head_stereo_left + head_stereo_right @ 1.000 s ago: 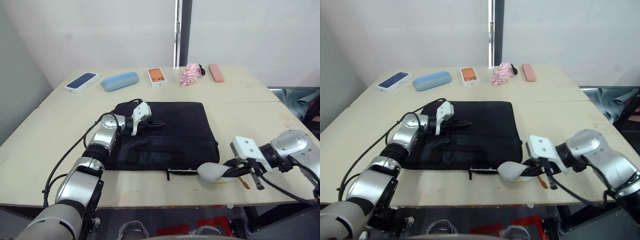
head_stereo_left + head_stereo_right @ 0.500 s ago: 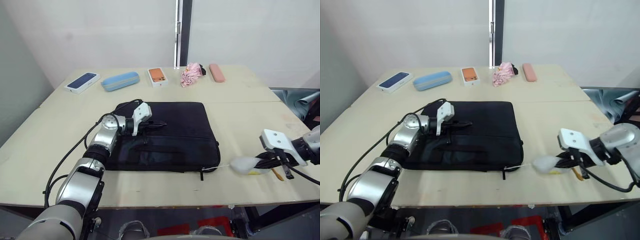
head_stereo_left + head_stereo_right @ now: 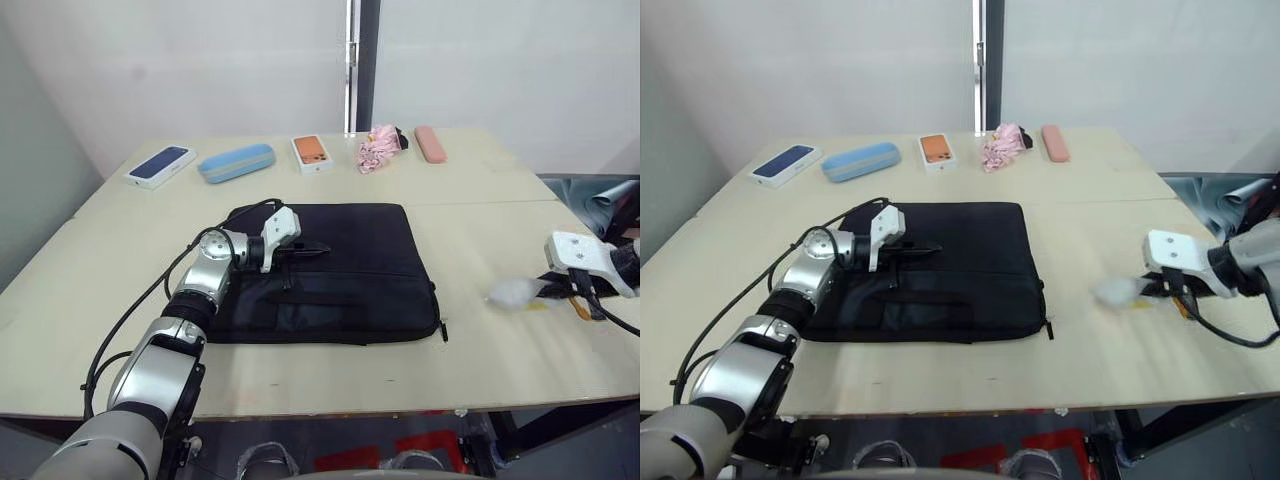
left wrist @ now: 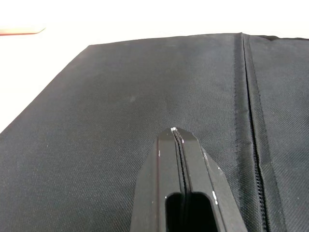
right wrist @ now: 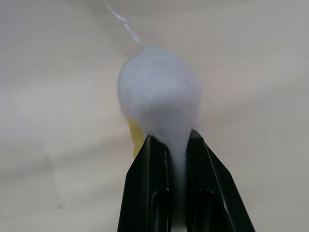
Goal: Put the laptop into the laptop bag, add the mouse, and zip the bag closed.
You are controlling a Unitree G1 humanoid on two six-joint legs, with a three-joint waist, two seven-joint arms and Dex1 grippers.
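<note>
Pressing down on the laptop bag (image 3: pixel 330 270), the left hand (image 3: pixel 308 249) stays put with its two fingers closed flat together and nothing between them, pinning the black fabric near its middle. Out to the right, the right hand (image 3: pixel 560 290) has swung well away from the bag across the surface (image 3: pixel 480 350), clenched on the white plush charm (image 3: pixel 515 292) whose thin cord trails toward the bag. That pull has run the zip round to the near right corner, so the bag now looks closed and the task close to done.
</note>
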